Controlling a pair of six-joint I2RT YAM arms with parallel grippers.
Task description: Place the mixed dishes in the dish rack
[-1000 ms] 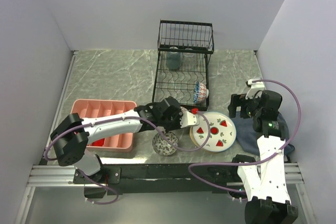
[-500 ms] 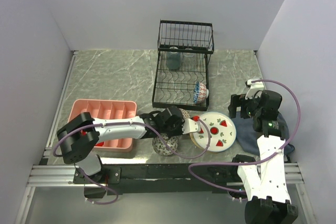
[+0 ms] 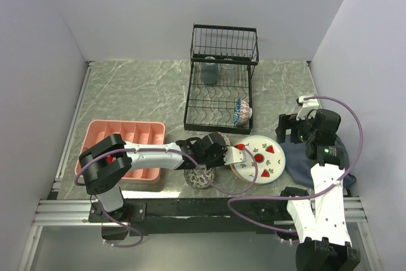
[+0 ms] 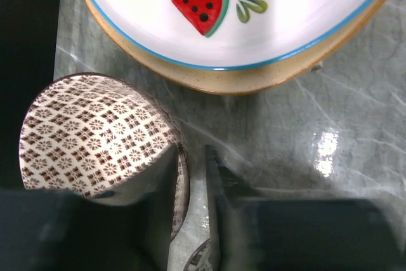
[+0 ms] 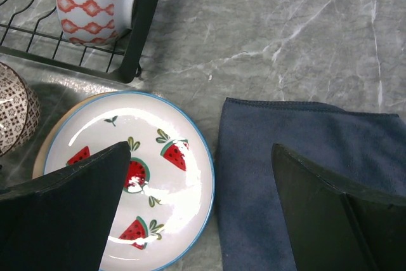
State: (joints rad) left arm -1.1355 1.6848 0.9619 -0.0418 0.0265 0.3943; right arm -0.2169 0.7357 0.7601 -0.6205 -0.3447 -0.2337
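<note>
We see the left arm stretched low across the near surface, its gripper open around the rim of the pinkish-brown patterned bowl, one finger inside and one outside. That bowl sits just left of the watermelon plate, which lies on the tan plate, near the dish rack. A red-patterned bowl rests in the rack's near right corner. The right arm is reared up at the right, its gripper hovering with jaws spread wide above the plate and the blue-grey cloth.
</note>
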